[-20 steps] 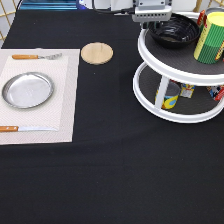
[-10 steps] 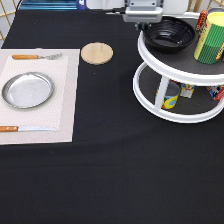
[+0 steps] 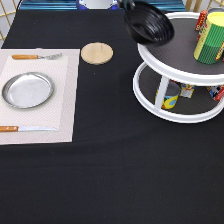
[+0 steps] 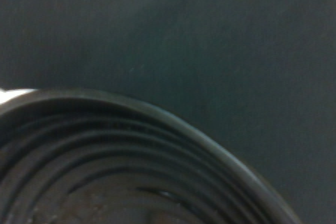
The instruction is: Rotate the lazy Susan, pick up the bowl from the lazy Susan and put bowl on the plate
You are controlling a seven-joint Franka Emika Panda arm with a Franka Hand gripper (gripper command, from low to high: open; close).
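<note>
You had the glossy black ribbed bowl (image 3: 149, 22) tilted and lifted over the exterior view's left rim of the white two-tier lazy Susan (image 3: 165, 107), at the table's far edge; the wrist camera showed its ribbed inside (image 4: 112, 165) against black cloth. The gripper's tips were at the exterior view's top edge, shut on the bowl's rim, and the round silver metal plate (image 3: 28, 90) lay bare on the pale placemat (image 3: 65, 115) near the table's left edge

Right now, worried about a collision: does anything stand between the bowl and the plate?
Nothing tall. The flat coaster lies on the line from the raised bowl to the plate. The claw's tips show at the exterior view's top edge.
</note>
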